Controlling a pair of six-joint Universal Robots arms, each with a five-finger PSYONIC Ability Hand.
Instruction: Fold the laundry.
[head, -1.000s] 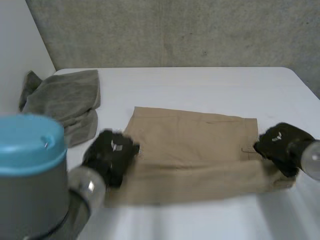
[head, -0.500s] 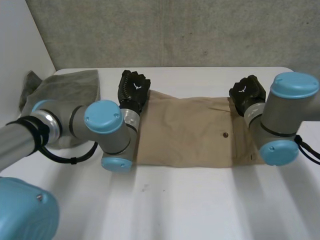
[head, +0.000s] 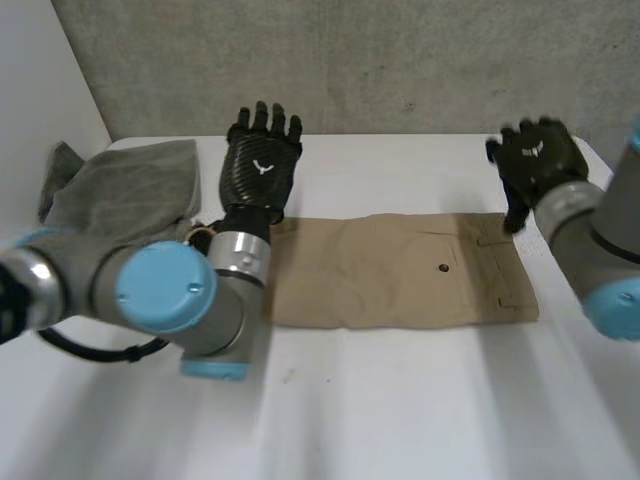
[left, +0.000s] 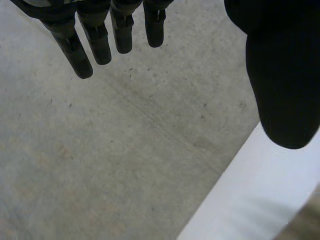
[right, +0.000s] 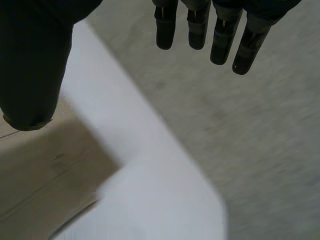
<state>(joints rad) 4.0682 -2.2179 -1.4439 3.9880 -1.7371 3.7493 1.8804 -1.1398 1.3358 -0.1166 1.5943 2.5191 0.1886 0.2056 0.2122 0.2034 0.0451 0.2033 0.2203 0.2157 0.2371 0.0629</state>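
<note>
Tan trousers (head: 400, 270): at the middle of the worktop (head: 400, 420), flat in a long band with a button (head: 444, 268) facing up. The doubled, squared-off shape suggests one fold is done and a crosswise fold is due.
Left hand (head: 262, 165): off the band's end at about 10 o'clock, raised clear of the cloth. Its fingers (left: 95, 40) are straight and spread, with nothing in them.
Right hand (head: 535, 160): at about 2 o'clock from the trousers, above the worktop's far corner. Its fingers (right: 200, 25) are loose and apart, gripping nothing.
Reason for the pose: both hands sit off opposite ends, probably ready to take new grips.
Grey towel (head: 125, 195): heaped at 9 to 10 o'clock, apart from the trousers, likely waiting its turn.
</note>
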